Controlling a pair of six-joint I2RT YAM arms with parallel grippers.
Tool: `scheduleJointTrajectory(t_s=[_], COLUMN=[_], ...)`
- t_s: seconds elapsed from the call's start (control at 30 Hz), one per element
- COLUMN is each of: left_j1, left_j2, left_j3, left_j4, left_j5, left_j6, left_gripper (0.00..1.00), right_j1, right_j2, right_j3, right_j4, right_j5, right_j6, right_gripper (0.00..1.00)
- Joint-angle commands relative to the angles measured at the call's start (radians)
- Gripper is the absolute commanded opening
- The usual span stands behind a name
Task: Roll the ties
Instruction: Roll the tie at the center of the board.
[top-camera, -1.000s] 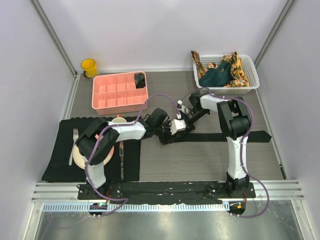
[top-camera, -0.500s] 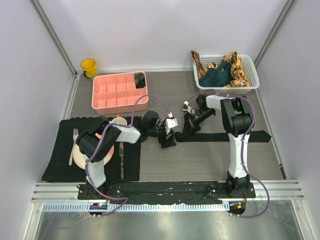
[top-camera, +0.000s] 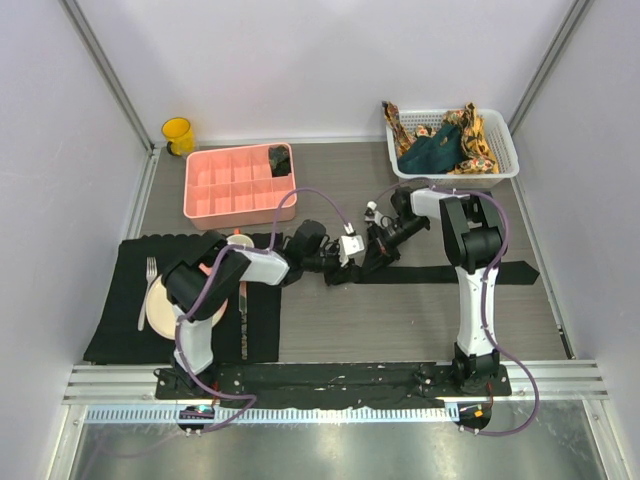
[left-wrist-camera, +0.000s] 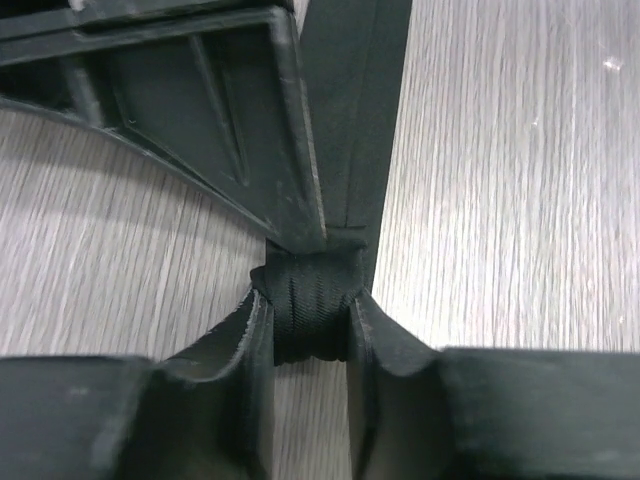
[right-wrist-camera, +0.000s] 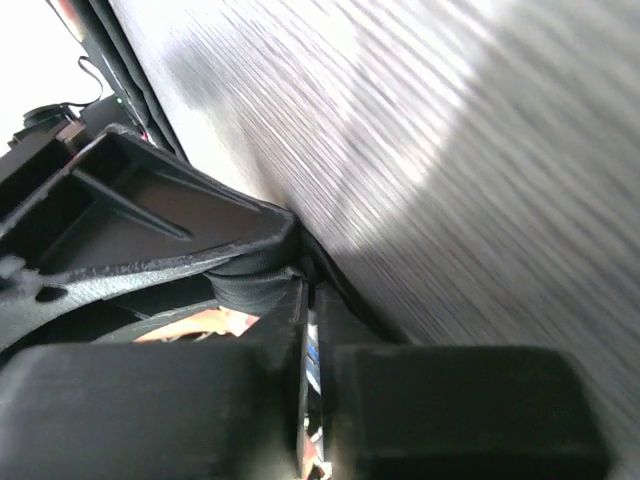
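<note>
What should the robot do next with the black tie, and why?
Probably the left gripper should turn the little roll over once along the black tie. It pinches the roll, the right gripper is shut beside it, and most of the tie lies flat, unrolled.

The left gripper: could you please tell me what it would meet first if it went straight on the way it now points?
The left gripper pinches the rolled end of the black tie. Just beyond, the right gripper sits against the roll, so it would likely hit that first.
</note>
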Motion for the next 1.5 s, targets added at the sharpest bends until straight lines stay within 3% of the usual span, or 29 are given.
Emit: scheduleJointTrajectory(t_s=[0.0, 0.03, 0.07, 0.13, 0.3, 0.6, 0.7, 0.73, 0.77, 1.0, 1.13, 1.33, 1.47], left_j1=[-0.009, -0.011, -0.014, -0.023, -0.055, -0.084, -0.090, -0.090, -0.090, -0.048, -0.008, -0.008, -0.018], left_j2=[-0.069, -0.071, -0.068, -0.057, -0.026, 0.007, 0.006, 0.004, 0.003, -0.040, -0.068, -0.060, -0.011], left_j3=[-0.003, 0.000, 0.017, 0.034, 0.092, 0.143, 0.145, 0.145, 0.143, 0.092, 0.056, 0.037, 0.079], left_j4=[-0.363, -0.390, -0.445, -0.476, -0.558, -0.630, -0.642, -0.647, -0.644, -0.517, -0.331, -0.135, -0.111], left_j5=[-0.108, -0.141, -0.155, -0.192, -0.247, -0.309, -0.313, -0.309, -0.306, -0.168, -0.045, 0.069, 0.072], left_j6=[0.177, 0.197, 0.214, 0.223, 0.248, 0.265, 0.272, 0.274, 0.273, 0.234, 0.181, 0.153, 0.134], left_gripper=[0.19, 0.19, 0.19, 0.19, 0.24, 0.34, 0.37, 0.40, 0.42, 0.63, 0.72, 0.81, 0.81], right_j1=[-0.003, -0.015, -0.023, -0.033, -0.011, 0.051, 0.052, 0.049, 0.045, -0.017, -0.032, -0.049, -0.052], right_j2=[0.038, 0.012, -0.008, -0.068, -0.131, -0.087, -0.058, -0.051, -0.045, 0.001, 0.042, 0.087, 0.094], right_j3=[0.081, 0.108, 0.112, 0.102, 0.038, -0.020, -0.019, -0.019, -0.023, -0.095, -0.108, -0.091, -0.072], right_j4=[0.014, -0.011, -0.032, -0.083, -0.134, -0.002, 0.019, 0.021, 0.020, 0.018, 0.015, -0.014, -0.033], right_j5=[0.106, 0.091, 0.056, 0.022, -0.072, -0.014, 0.029, 0.063, 0.069, 0.103, 0.092, 0.084, 0.071], right_j6=[-0.028, -0.050, -0.056, -0.063, -0.036, 0.056, 0.062, 0.061, 0.058, 0.012, -0.007, -0.027, -0.031], right_gripper=[0.18, 0.24, 0.38, 0.48, 0.52, 0.44, 0.27, 0.04, 0.01, 0.01, 0.01, 0.01, 0.01])
